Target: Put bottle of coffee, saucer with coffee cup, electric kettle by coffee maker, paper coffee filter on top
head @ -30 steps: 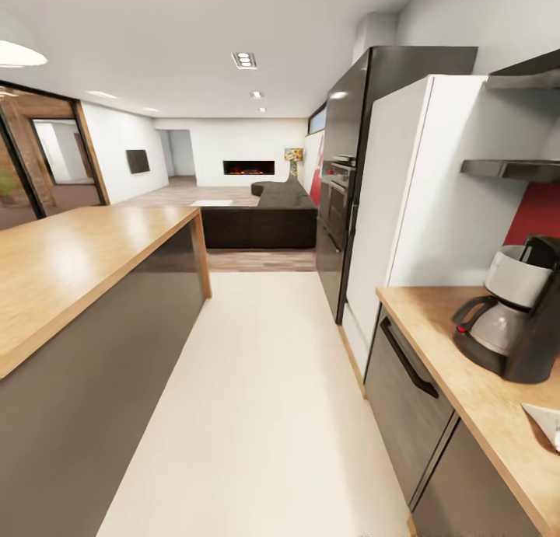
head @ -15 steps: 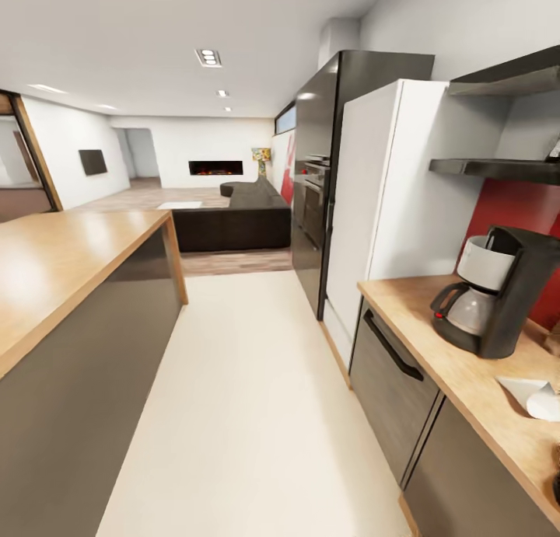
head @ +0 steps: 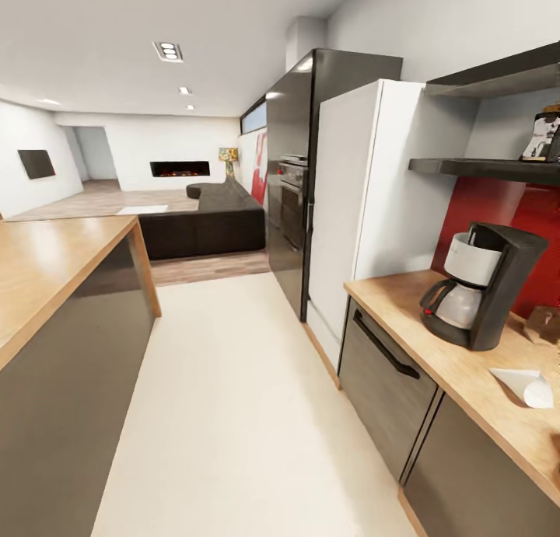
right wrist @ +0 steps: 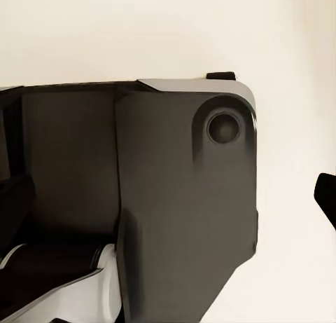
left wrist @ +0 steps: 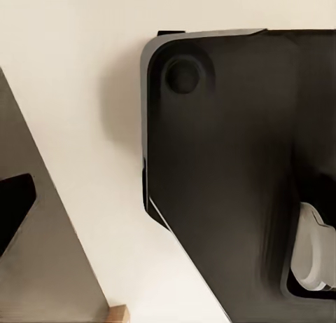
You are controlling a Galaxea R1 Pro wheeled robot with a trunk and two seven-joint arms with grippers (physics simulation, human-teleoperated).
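Cream flooring point(head: 233, 397) is running down a narrow kitchen aisle toward an open lounge, where a dark sofa point(head: 204, 224) is sitting before a white wall with a glowing fireplace point(head: 180, 168). At the left of the head view a wooden island top point(head: 47, 265) is standing over grey panels. At the right, a tall black oven unit point(head: 299, 172) and a white fridge point(head: 365, 203) are standing side by side, and past them the kitchen bench point(head: 451, 366) is stretching along a red wall, its tan wood-look slab lying over dark grey cabinet fronts with a black handle point(head: 386, 355).

On that bench the coffee maker point(head: 480, 285) is standing upright near the wall, black-bodied, with a white-silver basket above a silvery carafe whose black handle is facing the aisle. Nearer the camera, apart from the machine, the paper coffee filter point(head: 526, 385) is lying on its side, a white cone. A brownish object point(head: 544, 324) is resting by the wall just beyond it; what it is cannot be told. Above, two glossy black boards are projecting from the wall, and on the lower kitchen shelf point(head: 482, 167) the bottle of coffee point(head: 544, 135) is standing at the picture's edge, showing its black-and-white label.

Both wrist views are looking down at the pale floor and the robot's dark base point(left wrist: 231, 176). Whether the left hand and the right hand are open or closed cannot be told.
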